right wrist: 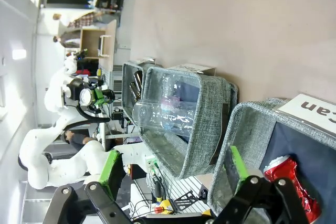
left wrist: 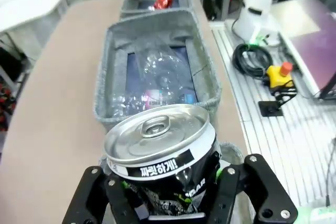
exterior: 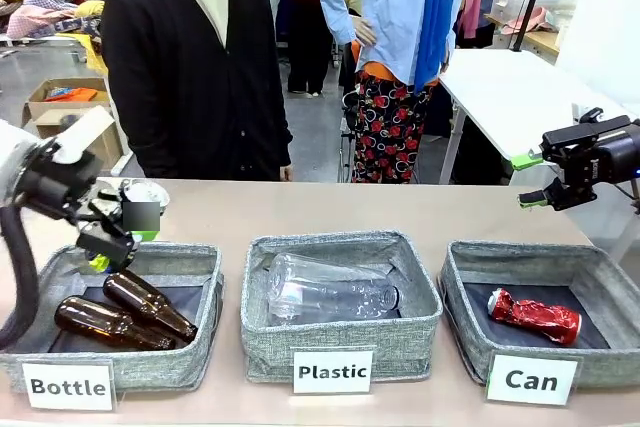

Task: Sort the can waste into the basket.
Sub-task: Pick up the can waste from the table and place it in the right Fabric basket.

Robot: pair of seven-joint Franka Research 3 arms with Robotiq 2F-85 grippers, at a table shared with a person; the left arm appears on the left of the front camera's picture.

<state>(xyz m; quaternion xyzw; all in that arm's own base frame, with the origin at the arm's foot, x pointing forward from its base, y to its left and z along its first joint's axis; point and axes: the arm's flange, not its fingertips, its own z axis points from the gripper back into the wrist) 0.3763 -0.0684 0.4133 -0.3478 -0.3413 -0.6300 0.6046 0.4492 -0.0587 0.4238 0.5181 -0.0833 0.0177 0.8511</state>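
My left gripper [exterior: 112, 235] is shut on a black can [exterior: 141, 203] with a silver top, holding it in the air over the middle of the far edge of the basket labelled "Bottle". In the left wrist view the can [left wrist: 163, 153] stands upright between the fingers [left wrist: 94, 198], pull tab on top. A crumpled red can [exterior: 535, 315] lies in the grey basket labelled "Can" [exterior: 600, 365] at the right. My right gripper [exterior: 530, 179] hangs open above the table behind that basket. In the right wrist view its green pads [right wrist: 236, 167] stand wide apart, to the left of the red can [right wrist: 291, 179].
The "Bottle" basket [exterior: 200, 347] holds two brown glass bottles [exterior: 150, 304]. The middle "Plastic" basket [exterior: 420, 332] holds a clear plastic bottle [exterior: 330, 289]. A person in a black cardigan [exterior: 190, 67] stands at the table's far side. Bare tabletop lies behind the baskets.
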